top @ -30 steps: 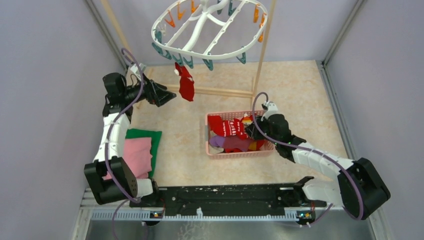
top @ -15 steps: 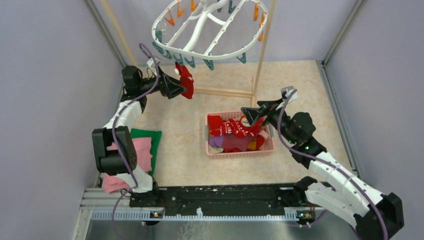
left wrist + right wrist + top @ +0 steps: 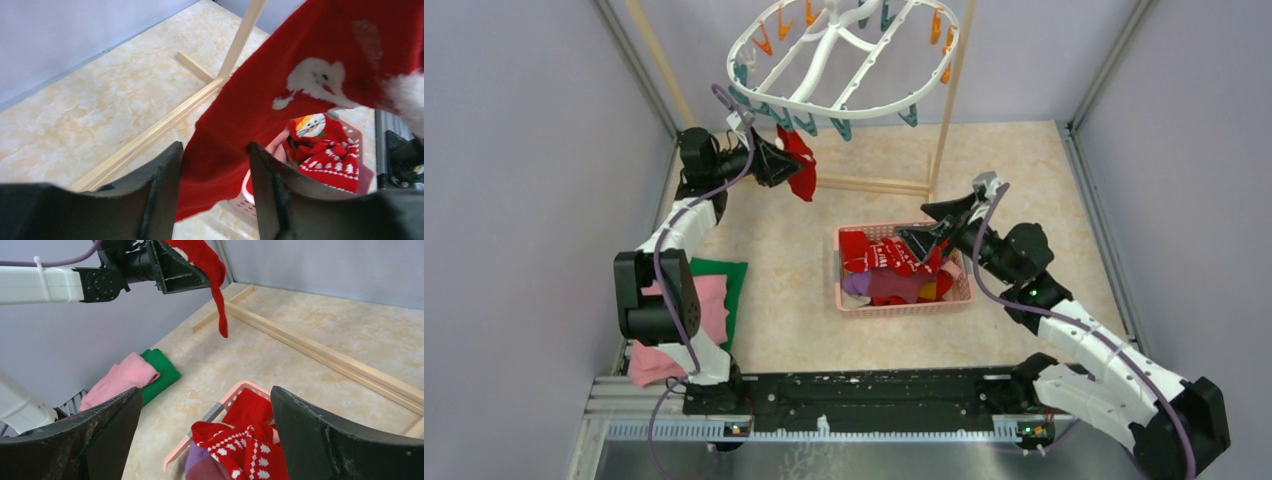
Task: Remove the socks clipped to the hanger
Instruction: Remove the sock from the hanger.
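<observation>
The last hanging sock, a red fabric one with a white figure (image 3: 802, 170), is dangling from a teal clip (image 3: 784, 122) at the left rim of the white plastic oval drying ring (image 3: 819, 75). The left gripper (image 3: 776, 160) is reaching in under that rim so that its fingers (image 3: 165, 175) are standing either side of the sock's middle to lower part, probably to pull it off the clip. Whether they are already pressing the fabric cannot be told. Below and to the right of the ring, the right gripper (image 3: 927, 225) is hovering over a pink mesh basket (image 3: 904, 310) full of red, white-patterned and purple socks (image 3: 884, 255). Its fingers are spread wide and holding nothing, which suggests its own load is delivered.
</observation>
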Motion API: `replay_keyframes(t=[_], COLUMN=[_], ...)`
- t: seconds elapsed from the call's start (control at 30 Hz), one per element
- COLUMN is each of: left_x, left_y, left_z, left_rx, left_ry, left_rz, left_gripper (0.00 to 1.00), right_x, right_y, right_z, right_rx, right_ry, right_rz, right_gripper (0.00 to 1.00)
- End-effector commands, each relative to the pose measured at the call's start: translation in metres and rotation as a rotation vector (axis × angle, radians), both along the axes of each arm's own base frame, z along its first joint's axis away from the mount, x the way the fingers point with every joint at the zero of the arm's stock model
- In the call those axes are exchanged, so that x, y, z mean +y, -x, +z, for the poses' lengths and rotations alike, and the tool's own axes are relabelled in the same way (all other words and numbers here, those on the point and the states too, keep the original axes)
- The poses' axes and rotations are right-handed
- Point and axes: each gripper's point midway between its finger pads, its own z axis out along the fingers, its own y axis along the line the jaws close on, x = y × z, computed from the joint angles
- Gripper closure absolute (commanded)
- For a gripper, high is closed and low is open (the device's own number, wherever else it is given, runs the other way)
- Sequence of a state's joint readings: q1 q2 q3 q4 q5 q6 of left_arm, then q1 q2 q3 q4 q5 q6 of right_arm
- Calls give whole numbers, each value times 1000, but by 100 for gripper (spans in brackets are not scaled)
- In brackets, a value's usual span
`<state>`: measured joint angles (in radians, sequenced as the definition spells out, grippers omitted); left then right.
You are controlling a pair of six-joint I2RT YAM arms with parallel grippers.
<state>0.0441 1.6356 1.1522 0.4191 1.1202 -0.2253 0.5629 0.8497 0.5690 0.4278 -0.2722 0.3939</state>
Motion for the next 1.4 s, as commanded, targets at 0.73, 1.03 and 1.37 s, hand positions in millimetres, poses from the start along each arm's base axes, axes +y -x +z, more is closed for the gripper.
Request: replay_keyframes(t=[0.73,1.03,1.37], left_x=[-45,-48,-22], left_y=[129,145,121], left_z=[70,93,122], left_rx=[134,137,67], left_ry=[73,83,-18], left_rz=[-171,-188,105], left_gripper=[100,100,18], right_x=[150,170,162], right_y=[-39,-18,-16], right_z=[51,60,51], right_rx=[-196,-199,-194], right_ry=[-81,-162,-95], right_rz=[354,455,379], right_gripper=[4,64,100])
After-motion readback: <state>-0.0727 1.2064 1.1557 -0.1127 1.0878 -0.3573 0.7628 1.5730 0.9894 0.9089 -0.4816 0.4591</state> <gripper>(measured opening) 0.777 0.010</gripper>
